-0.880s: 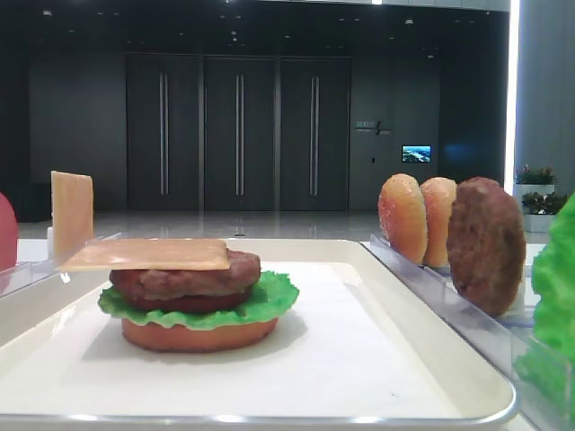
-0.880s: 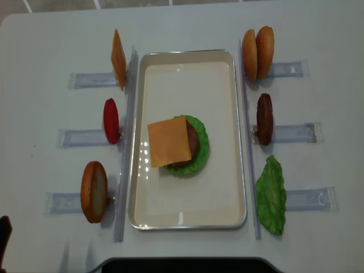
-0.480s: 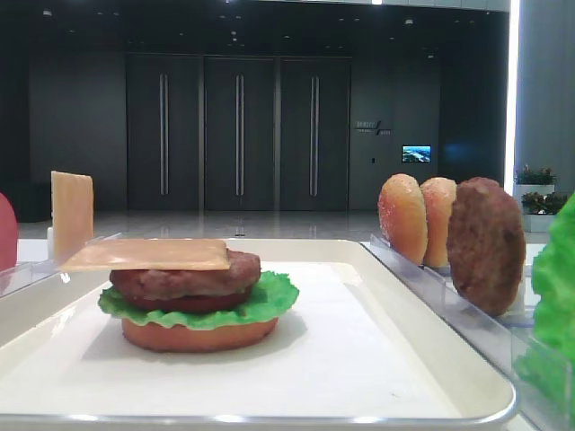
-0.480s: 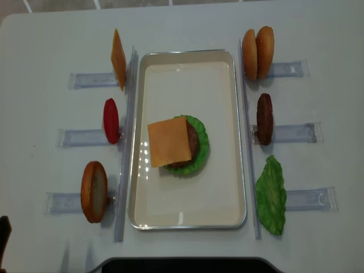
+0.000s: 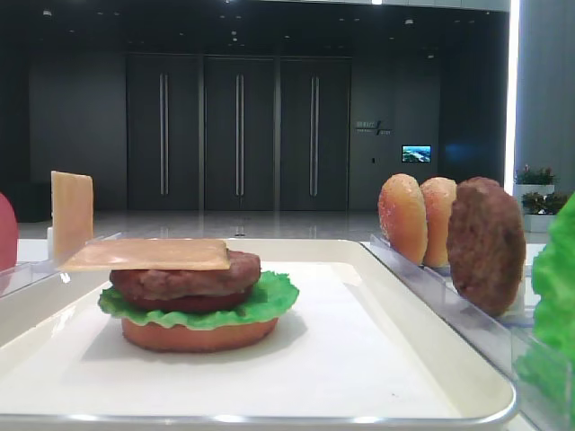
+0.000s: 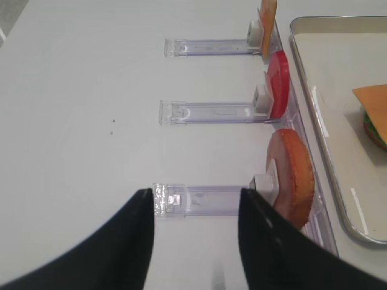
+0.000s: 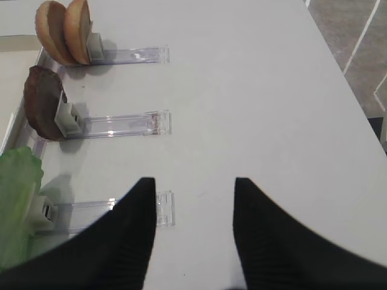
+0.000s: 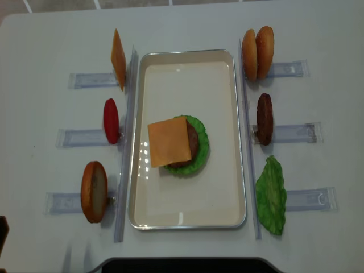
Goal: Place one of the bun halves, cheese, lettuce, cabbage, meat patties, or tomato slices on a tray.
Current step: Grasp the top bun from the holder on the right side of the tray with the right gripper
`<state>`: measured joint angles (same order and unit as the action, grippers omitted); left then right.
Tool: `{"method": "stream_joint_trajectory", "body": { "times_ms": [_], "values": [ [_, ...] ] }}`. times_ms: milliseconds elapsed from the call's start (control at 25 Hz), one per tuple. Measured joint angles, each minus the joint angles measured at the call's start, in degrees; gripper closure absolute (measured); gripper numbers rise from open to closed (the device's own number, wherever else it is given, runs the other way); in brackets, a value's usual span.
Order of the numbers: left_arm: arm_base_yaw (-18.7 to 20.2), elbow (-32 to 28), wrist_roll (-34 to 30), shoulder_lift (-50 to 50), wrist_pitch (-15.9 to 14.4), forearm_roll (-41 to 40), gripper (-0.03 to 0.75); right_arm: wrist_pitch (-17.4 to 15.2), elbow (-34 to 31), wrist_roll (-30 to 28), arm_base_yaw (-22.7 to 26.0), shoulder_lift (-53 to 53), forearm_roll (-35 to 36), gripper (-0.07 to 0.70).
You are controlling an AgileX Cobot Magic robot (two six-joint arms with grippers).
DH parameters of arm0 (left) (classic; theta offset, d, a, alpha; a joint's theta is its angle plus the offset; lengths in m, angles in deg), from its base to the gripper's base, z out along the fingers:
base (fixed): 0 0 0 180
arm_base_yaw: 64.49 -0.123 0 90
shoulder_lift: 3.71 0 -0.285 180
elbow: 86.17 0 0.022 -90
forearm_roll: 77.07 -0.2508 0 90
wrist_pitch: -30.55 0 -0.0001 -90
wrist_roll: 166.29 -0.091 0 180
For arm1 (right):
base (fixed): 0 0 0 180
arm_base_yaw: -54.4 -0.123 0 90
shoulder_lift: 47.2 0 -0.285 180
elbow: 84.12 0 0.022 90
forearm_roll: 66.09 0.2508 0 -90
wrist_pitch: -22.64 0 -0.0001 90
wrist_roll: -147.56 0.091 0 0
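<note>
The cream tray [image 8: 187,74] holds a stack: a flat bottom bun [image 5: 198,335], lettuce [image 8: 202,149], a meat patty [image 5: 184,278] and a cheese square [image 8: 169,141] on top. On the right racks stand two speckled bun halves [image 8: 257,52], a patty [image 8: 264,118] and a lettuce leaf [image 8: 271,195]. The left racks carry a cheese slice [image 8: 118,59], a red tomato slice [image 8: 111,120] and a bun half [image 8: 94,191]. My left gripper [image 6: 196,191] hangs open over the table left of that bun half. My right gripper [image 7: 193,180] is open too, right of the lettuce rack. Both hold nothing.
Clear plastic racks [image 8: 296,133] stick out on both sides of the tray, with long clear rails [image 8: 126,142] along its edges. The end of the near left rack [image 6: 199,199] shows between my left fingers. The table's right edge [image 7: 344,78] runs close to my right gripper.
The food, the tray and the racks have not moved. A dark arm part at the overhead view's lower left corner has slipped slightly further out of frame.
</note>
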<state>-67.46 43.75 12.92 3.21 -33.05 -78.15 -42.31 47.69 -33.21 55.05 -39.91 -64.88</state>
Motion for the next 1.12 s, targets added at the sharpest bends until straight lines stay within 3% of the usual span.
{"method": "stream_joint_trajectory", "body": {
  "times_ms": [240,440,520,640,880,1120],
  "values": [
    [0.0,0.0,0.0,0.0,0.0,0.0,0.416,1.1,0.5,2.1,0.0,3.1,-2.5,0.337],
    [0.0,0.0,0.0,0.0,0.0,0.0,0.457,11.8,7.4,8.3,0.0,29.7,-11.0,0.337],
    [0.0,0.0,0.0,0.0,0.0,0.0,0.479,13.9,12.6,8.4,0.0,43.0,-11.1,0.337],
    [0.0,0.0,0.0,0.0,0.0,0.0,0.514,14.0,21.8,7.6,0.0,63.4,-9.5,0.337],
    [0.0,0.0,0.0,0.0,-0.1,0.0,0.557,13.0,37.7,3.7,-0.1,85.8,-7.3,0.337],
    [0.0,0.0,0.0,0.0,-0.1,0.0,0.564,6.9,54.2,-0.2,-0.1,100.5,-7.2,0.337]
  ]
}}
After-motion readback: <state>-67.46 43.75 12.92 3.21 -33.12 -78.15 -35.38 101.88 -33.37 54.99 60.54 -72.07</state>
